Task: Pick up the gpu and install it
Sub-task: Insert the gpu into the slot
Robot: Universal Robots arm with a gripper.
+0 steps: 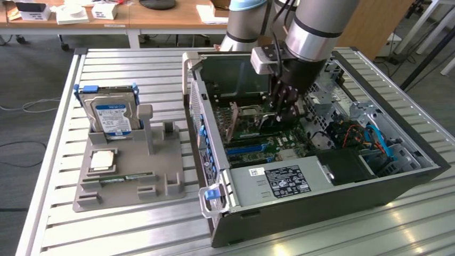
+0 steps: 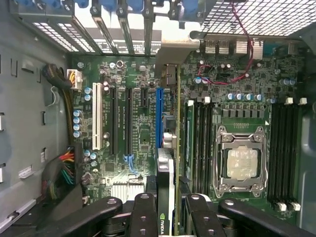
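Exterior view, exterior view's left: grey tray (image 1: pixel 170 176) sat on the slatted table (image 1: pixel 106 69). It held an upright hard drive (image 1: pixel 110 114), with a chip (image 1: pixel 103 160) and a memory stick (image 1: pixel 117 178) lying flat nearer the camera.

Centre to right: the open case (image 1: pixel 320 208) lay on its side, power supply (image 1: pixel 284 181) at its near end. The arm (image 1: pixel 313 26) reached down into it, with the gripper (image 1: pixel 288 106) low over the motherboard (image 1: pixel 274 140).

Wrist view: the fingers (image 2: pixel 143 212) were clamped on the gpu (image 2: pixel 165 173), one on each face. The card stood edge-on over the board, just beside the blue slot (image 2: pixel 159 113). Its bracket end pointed toward the rear slot covers (image 2: pixel 123 29). I could not tell whether it was seated. The CPU socket (image 2: pixel 240 163) lay beyond the memory slots (image 2: pixel 200 138).
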